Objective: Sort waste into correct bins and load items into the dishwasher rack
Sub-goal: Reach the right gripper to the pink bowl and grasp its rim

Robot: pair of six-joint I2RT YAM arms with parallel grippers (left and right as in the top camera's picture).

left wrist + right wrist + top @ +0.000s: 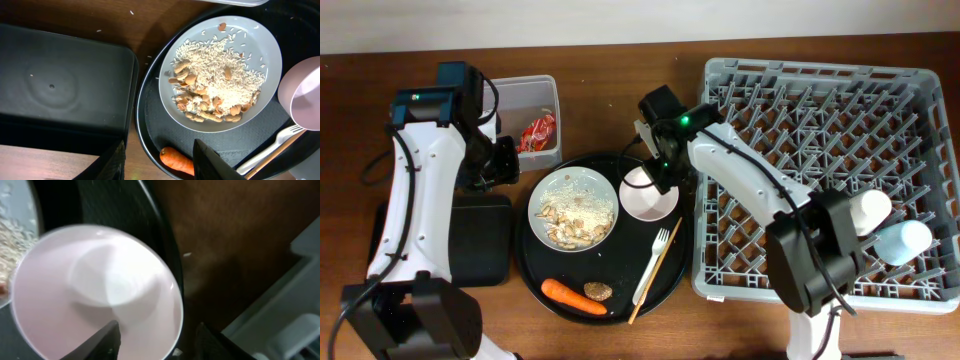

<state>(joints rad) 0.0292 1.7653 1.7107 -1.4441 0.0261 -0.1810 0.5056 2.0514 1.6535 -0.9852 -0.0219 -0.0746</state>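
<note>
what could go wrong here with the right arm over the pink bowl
1. The right end effector straddles the thin rim of the bowl; a one-sided pinch may let it tilt or slip on lifting.
2. The plate of grains sits right beside it, so a swinging bowl could knock it and scatter grains.
3. The rack wall stands close; a low carry might clip it.

No text, label, brand or number can be read in any of the views. The red wrapper in the clear tub is too small to show any print — only red and pale patches. The rectangular black tray carries a faint moulded ring with a centre dot — no letters on it.
</note>
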